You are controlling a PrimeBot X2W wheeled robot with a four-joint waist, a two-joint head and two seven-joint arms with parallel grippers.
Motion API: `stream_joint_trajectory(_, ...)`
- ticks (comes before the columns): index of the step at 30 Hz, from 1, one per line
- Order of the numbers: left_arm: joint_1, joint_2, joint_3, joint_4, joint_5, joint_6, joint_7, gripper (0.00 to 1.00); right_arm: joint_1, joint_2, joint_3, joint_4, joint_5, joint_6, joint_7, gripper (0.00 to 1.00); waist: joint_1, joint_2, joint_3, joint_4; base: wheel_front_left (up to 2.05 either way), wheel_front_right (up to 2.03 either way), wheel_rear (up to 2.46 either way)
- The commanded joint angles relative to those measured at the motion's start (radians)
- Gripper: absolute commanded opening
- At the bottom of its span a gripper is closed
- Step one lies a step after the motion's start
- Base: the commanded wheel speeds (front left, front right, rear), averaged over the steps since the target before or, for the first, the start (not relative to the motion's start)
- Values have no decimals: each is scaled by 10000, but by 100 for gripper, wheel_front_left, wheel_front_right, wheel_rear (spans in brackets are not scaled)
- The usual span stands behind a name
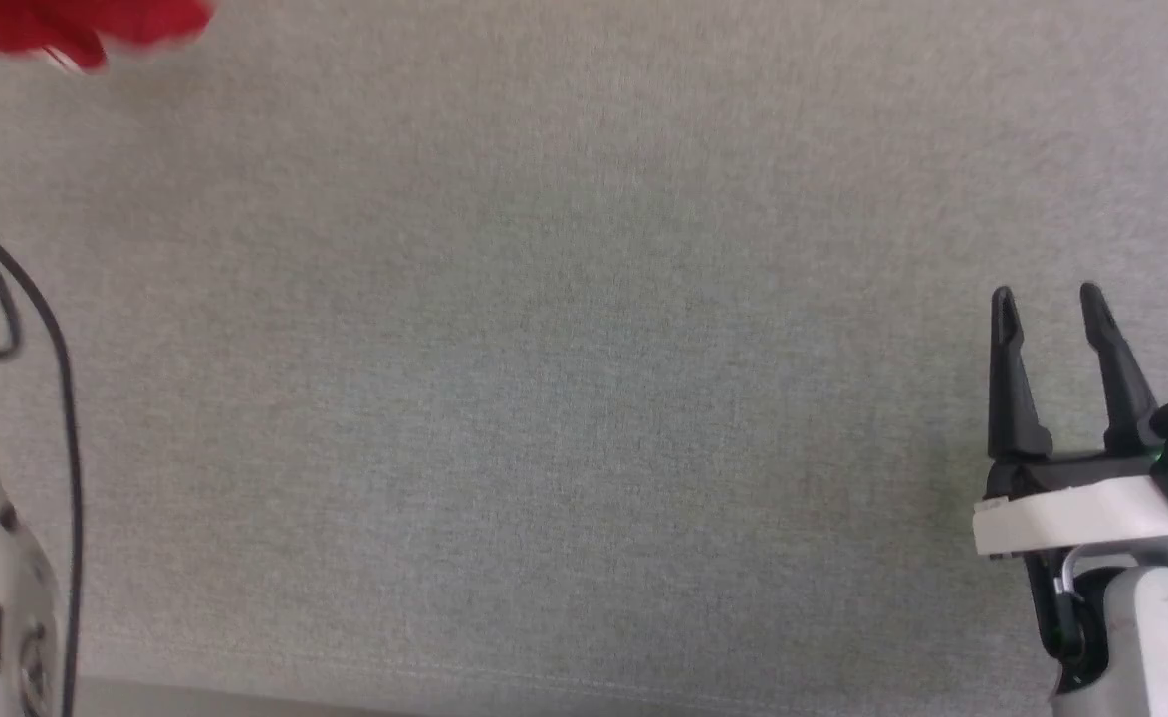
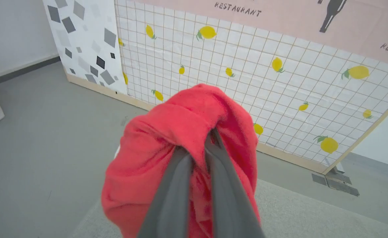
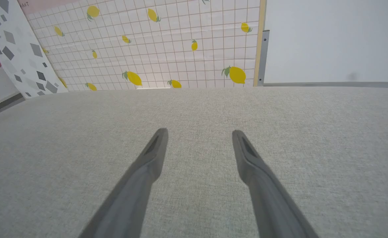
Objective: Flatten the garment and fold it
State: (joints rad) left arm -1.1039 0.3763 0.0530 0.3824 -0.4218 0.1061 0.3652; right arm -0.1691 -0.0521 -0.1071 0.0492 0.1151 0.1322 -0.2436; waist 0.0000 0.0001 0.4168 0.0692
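left gripper (image 2: 210,140) above far-left edge of wide grey fabric bench (image 1: 544,398), fingers clamped on bunched bright red cloth garment (image 2: 160,145), right gripper (image 1: 1047,299) low at near right, fingers apart

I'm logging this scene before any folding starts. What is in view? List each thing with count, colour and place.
garment: one, bright red, bunched around the left end effector's fingers.
fabric surface: one, light grey, below the right end effector.
lemon-print panel: one, white grid with yellow lemons, standing beyond the surface.
speckled panel: one, white with grey flecks, beside the lemon-print panel.
floor: grey, beside the surface.
left end effector: one, dark, shut on the garment.
right end effector: one, dark, open, lower right of the head view.
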Motion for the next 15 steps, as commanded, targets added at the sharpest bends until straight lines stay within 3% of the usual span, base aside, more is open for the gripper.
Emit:
stream_joint_trajectory(1, -391, 82, -82, 36, -3, -225, -128, 0, 103, 15, 22, 113, 128, -15, -92, 100, 0, -1, -717, -100, 0, 0, 0)
stream_joint_trajectory(7, -1064, -41, -623, 334, 16, -815, -264, 0, 196, 16, -2, 556, 430, -15, -158, 100, 0, -1, -1587, -366, 0, 0, 0)
stream_joint_trajectory(15, -1141, -1193, -1521, 498, -312, -1442, -310, 0, 329, 17, -281, 772, 663, -15, -178, 100, 0, -1, -2541, -1010, 0, 0, 0)
